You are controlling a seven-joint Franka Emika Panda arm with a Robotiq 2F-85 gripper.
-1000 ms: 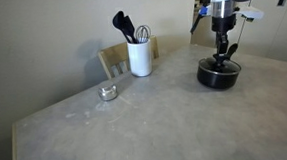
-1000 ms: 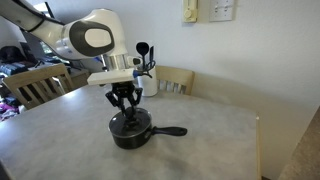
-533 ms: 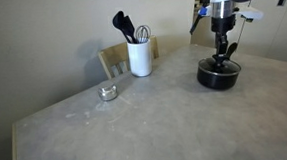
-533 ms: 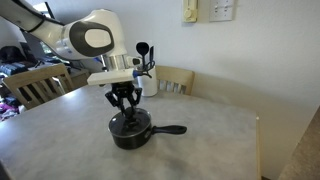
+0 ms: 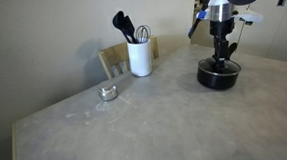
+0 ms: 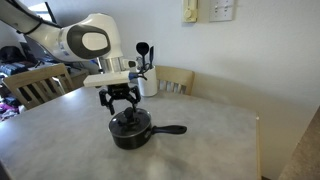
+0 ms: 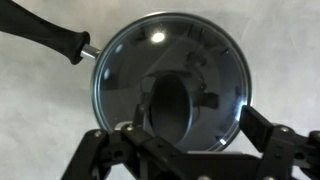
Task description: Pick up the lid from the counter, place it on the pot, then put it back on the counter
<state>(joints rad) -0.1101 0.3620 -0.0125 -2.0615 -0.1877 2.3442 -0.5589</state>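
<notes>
The gripper (image 6: 122, 104) has just let go and shifted a touch, its fingers now spread wide and holding nothing. The lid (image 7: 170, 80) sits square on the pot (image 6: 128, 136), near the counter's (image 5: 136, 121) far edge. Placement looks done; re-grasping and returning it come next.

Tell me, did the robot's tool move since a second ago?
Yes, a little. In an exterior view the tool has shifted slightly left against the pot, and its fingers stand wider apart above the lid.
</notes>
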